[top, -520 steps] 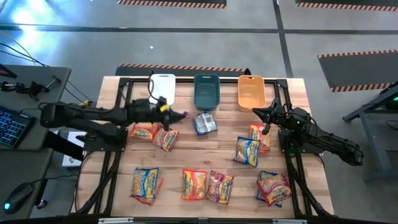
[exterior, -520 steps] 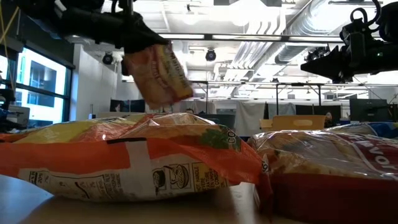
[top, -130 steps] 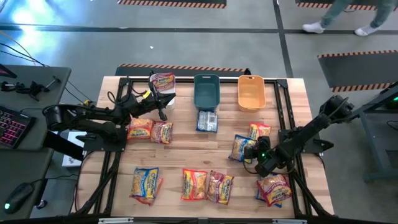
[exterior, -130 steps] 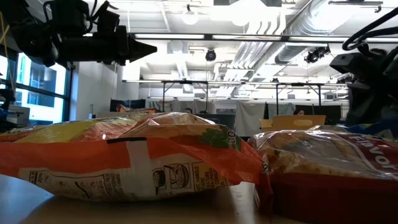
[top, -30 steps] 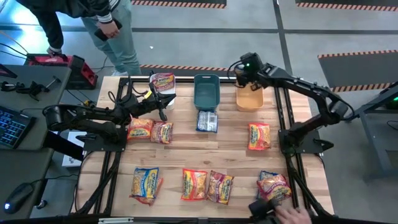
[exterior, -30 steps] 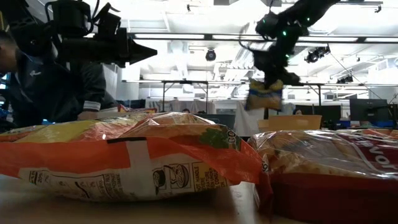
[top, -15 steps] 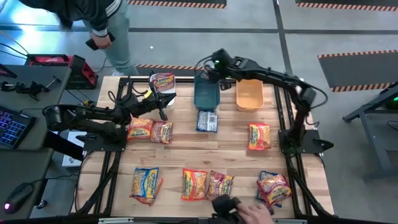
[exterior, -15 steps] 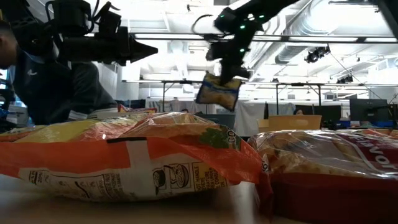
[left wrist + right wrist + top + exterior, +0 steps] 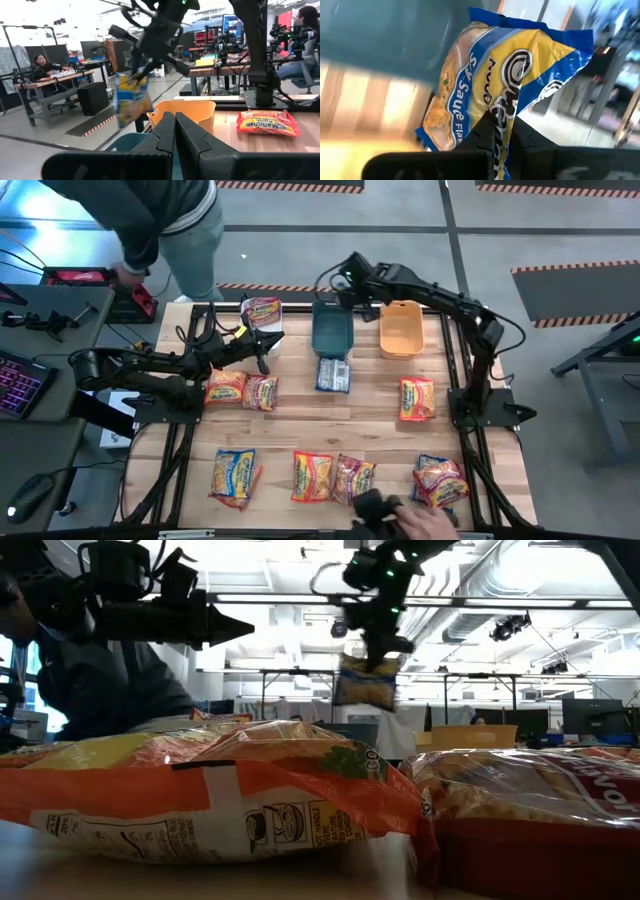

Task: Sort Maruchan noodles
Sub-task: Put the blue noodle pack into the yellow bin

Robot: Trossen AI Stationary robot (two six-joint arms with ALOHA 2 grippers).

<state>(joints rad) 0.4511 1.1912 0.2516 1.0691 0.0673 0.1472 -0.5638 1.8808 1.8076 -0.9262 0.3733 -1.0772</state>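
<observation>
Currently blue-and-yellow packet [image 9: 505, 95] pinched by top edge in right gripper [image 9: 496, 131], fingers clamped tight on it; hung in air over back end of teal bin [image 9: 332, 330], seen dangling in low view [image 9: 364, 680] and left wrist view [image 9: 131, 97]. Right gripper [image 9: 345, 290] reached across from right side of table to back row of bins. One pink-red packet [image 9: 261, 310] lay in white bin [image 9: 262, 328]. Orange bin [image 9: 402, 330] sat just right of teal bin, empty. Another blue packet [image 9: 332, 373] lay on table just in front of teal bin. Two orange packets [image 9: 242, 389] lay side by side near left gripper. One orange packet [image 9: 416, 399] lay alone at right. Front row of mixed packets [image 9: 320, 477] stayed near front edge; close-up orange packet [image 9: 200, 795] filled low view. Left gripper [image 9: 261, 358] parked near white bin, fingers pressed together, held nothing [image 9: 174, 131]. Wooden table [image 9: 300, 425] under everything. Person [image 9: 160, 225] bent over beyond back left corner. Hand [image 9: 425, 522] with dark object reached in at front edge.
</observation>
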